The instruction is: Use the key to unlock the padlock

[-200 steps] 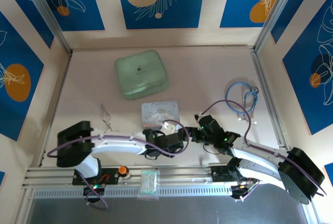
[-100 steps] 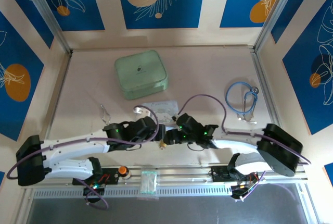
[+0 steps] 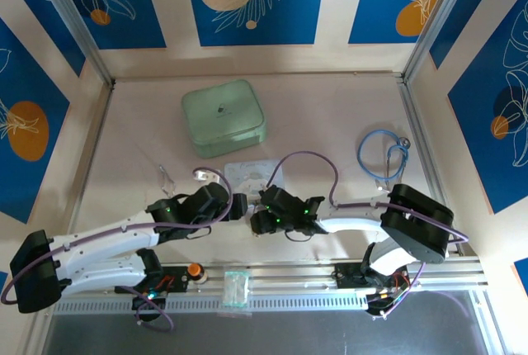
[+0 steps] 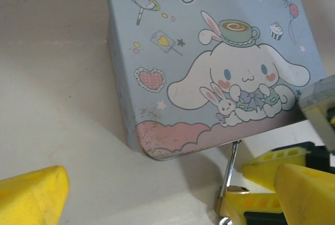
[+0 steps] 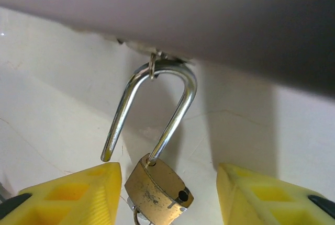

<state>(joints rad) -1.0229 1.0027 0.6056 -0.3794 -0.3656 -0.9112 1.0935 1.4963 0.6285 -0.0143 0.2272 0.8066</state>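
The padlock's brass body (image 5: 157, 187) lies on the table between my right gripper's (image 5: 168, 175) yellow fingers (image 5: 78, 193), which stand open and apart. Its silver shackle (image 5: 180, 104) is open: one leg is free, and its bend hangs in a small ring on the pastel cartoon tin (image 4: 209, 63). A small silver piece (image 5: 134, 214) shows under the body; I cannot tell if it is the key. In the left wrist view the shackle (image 4: 229, 175) rises beside the right gripper's fingers (image 4: 261, 201). My left gripper (image 4: 167, 204) is open with nothing in it. From above, both grippers (image 3: 238, 205) (image 3: 259, 208) meet at the tin's (image 3: 254, 173) front edge.
A pale green box (image 3: 223, 117) stands at the back of the table. A blue cable (image 3: 383, 153) lies coiled at the right. A small clear item (image 3: 167, 180) lies to the left of the tin. The rail (image 3: 272, 276) runs along the near edge.
The right gripper has swung left to the tin's front edge. The left gripper has drawn back to the left, and its arm has stretched out low.
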